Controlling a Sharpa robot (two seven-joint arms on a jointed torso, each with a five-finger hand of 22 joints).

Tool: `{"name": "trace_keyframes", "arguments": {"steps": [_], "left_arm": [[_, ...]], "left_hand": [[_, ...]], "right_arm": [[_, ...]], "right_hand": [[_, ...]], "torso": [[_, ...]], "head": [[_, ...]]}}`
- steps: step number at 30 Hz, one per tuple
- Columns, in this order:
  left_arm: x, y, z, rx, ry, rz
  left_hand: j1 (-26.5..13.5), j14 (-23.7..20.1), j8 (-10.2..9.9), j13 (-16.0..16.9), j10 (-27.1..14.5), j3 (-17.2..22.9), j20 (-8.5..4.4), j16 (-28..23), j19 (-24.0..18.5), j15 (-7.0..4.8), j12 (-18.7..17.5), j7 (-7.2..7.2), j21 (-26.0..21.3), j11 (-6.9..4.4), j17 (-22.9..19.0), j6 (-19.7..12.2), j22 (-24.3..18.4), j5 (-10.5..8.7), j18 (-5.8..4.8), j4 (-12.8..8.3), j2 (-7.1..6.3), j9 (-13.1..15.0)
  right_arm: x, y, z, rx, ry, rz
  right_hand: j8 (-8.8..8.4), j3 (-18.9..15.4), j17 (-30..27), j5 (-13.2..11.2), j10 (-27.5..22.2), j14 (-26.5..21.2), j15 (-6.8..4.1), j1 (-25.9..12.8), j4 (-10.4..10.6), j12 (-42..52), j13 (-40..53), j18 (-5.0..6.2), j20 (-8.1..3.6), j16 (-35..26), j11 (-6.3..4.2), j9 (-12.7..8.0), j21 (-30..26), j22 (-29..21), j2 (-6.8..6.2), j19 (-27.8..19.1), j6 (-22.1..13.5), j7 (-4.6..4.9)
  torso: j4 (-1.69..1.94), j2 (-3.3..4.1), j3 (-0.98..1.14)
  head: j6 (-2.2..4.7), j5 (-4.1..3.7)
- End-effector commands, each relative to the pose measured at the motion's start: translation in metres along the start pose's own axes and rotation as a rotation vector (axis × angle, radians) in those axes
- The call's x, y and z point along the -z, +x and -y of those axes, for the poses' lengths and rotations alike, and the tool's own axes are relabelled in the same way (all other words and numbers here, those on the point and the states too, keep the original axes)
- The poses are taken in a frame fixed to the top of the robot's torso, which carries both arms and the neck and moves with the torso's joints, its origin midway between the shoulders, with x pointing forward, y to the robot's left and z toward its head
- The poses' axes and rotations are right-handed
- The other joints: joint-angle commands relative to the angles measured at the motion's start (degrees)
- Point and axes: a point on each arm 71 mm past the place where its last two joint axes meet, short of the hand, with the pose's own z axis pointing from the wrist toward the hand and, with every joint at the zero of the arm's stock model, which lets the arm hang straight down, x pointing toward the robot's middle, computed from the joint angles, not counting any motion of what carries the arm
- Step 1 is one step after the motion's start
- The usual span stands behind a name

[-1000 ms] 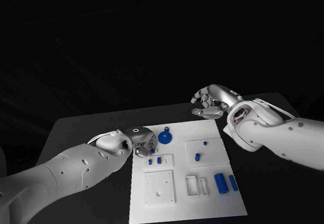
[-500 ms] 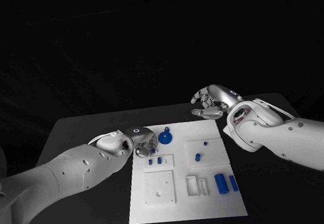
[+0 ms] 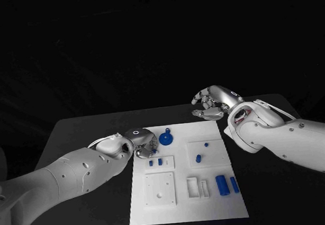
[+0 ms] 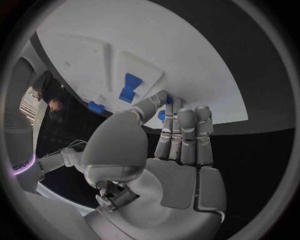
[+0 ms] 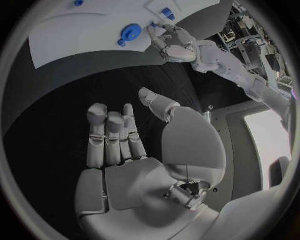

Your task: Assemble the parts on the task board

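The left hand (image 3: 140,145) is resting at the left edge of the white rectangular task board (image 3: 187,206) on the black table (image 3: 80,130), its fingers (image 4: 181,130) touching a small blue part (image 4: 164,114); whether it is grasped cannot be told. The right hand (image 3: 211,102) is hovering beyond the board's far right corner, fingers loosely curled, holding nothing.

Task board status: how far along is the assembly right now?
Early. On the task board, the round blue part and the two blue cylinders lie loose. The left hand reaches at a small blue part just behind a tray; whether it grips the part is unclear. The right hand hovers off the board, holding nothing.
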Motion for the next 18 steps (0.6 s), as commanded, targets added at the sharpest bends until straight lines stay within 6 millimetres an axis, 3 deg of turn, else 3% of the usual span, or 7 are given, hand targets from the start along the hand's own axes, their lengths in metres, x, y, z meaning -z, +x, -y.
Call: {"name": "trace_keyframes", "arguments": {"steps": [1, 18], "left_arm": [[0.007, 0.023, -0.002, 0.02, -0.031, -0.087], [0.021, 0.01, -0.02, 0.048, -0.08, 0.005]], "left_hand": [[0.0, 0.5, 0.3, 0.1, 1.7, 0.2, -1.47, 0.2, 0.5, 0.07, 0.1, -0.05, 0.2, 1.08, -0.1, 0.6, 0.7, 0.39, 0.67, -0.3, 0.53, 0.4], [0.0, 1.0, 0.6, 0.0, 2.4, 0.3, -1.7, 0.2, 0.9, -0.16, 0.0, -0.2, 0.3, 0.85, -0.1, 0.9, 0.7, 0.56, 0.68, -0.7, 0.57, 0.4]], "right_arm": [[0.0, 0.001, -0.001, 0.004, -0.008, -0.011], [-0.002, 0.002, -0.001, -0.011, -0.004, -0.013]], "right_hand": [[0.19, 0.1, -0.1, 0.0, -0.1, 0.0, -0.11, -0.3, 0.4, 0.2, -0.1, 3.58, -0.37, -0.2, -0.12, -0.1, -0.3, 0.8, -0.19, -0.2, -0.1, 0.3], [0.21, 0.0, -0.1, 0.0, -0.1, 0.0, -0.11, -0.4, 0.5, 0.2, -0.1, 3.58, -0.36, -0.2, -0.12, -0.1, -0.3, 0.9, -0.26, -0.2, 0.0, 0.3]], "torso": [[0.02, 0.0, -0.03], [0.07, -0.01, -0.06]], "head": [[0.13, -0.02], [0.69, -0.06]]}}
